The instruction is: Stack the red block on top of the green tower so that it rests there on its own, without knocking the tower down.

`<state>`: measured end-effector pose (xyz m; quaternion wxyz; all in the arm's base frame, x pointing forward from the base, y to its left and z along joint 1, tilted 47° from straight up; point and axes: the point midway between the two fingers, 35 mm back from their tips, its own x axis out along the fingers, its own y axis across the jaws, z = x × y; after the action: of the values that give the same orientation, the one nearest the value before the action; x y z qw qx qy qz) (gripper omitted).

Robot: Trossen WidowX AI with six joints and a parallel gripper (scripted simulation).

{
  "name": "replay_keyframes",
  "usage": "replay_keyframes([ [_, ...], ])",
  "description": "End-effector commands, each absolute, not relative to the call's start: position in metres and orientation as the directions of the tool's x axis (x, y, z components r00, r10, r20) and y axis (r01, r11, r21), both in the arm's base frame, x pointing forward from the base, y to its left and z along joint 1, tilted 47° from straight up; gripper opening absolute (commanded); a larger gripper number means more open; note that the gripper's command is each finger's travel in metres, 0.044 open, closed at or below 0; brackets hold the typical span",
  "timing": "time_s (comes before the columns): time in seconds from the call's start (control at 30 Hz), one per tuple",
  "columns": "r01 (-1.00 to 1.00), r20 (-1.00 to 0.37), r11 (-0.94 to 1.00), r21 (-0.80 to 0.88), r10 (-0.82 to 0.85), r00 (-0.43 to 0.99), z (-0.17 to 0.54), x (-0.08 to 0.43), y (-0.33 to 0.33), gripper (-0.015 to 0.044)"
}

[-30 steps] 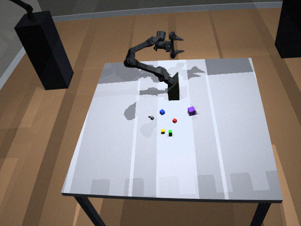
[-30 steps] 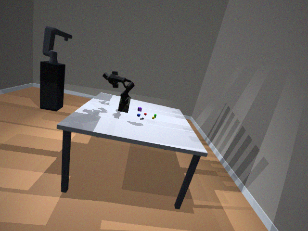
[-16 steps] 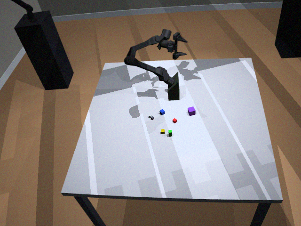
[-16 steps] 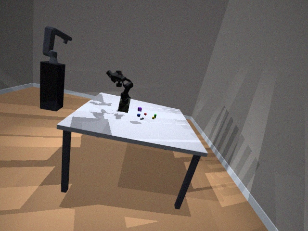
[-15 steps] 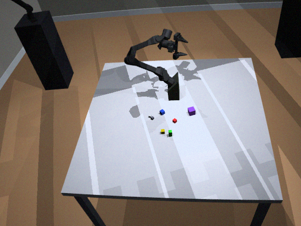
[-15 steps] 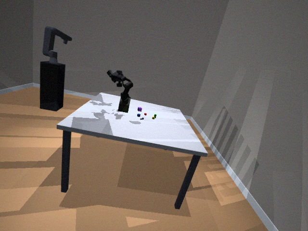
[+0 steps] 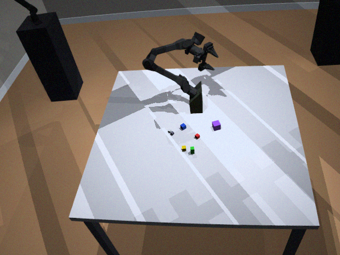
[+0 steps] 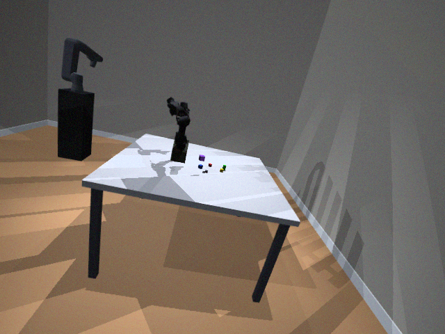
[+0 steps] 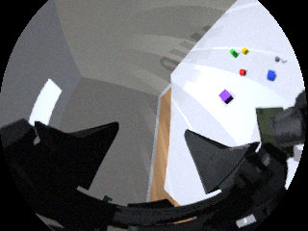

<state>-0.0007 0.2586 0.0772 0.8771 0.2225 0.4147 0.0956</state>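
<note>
The small red block (image 7: 197,136) (image 8: 210,165) (image 9: 243,72) lies on the white table, between the arm's base and the green tower. The green tower (image 7: 192,150) (image 8: 224,167) (image 9: 234,53) stands upright, a little taller than it is wide, with nothing on top. My gripper (image 7: 215,62) (image 9: 152,129) is open and empty. It is raised high above the back of the table, beyond the arm's base and far from the red block. In the exterior view the fingertips cannot be made out clearly.
A yellow block (image 7: 183,148) (image 8: 221,170) (image 9: 244,50) stands close beside the green tower. A blue block (image 7: 183,126) (image 8: 200,166) (image 9: 271,75), a larger purple block (image 7: 216,125) (image 8: 201,157) (image 9: 225,96) and a small grey object (image 7: 171,133) (image 9: 277,59) lie nearer the arm's base.
</note>
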Motion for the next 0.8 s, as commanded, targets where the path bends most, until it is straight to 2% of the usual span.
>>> replay_keyframes([
  [0.0,0.056,-0.693,0.903,0.426,0.285,0.662,0.072,0.018,0.26,0.044],
  [0.37,0.228,-0.715,0.934,0.274,0.039,0.698,0.055,0.084,0.246,0.044],
  [0.77,0.415,-0.722,0.9,0.131,-0.2,0.663,0.039,0.15,0.216,0.044],
])
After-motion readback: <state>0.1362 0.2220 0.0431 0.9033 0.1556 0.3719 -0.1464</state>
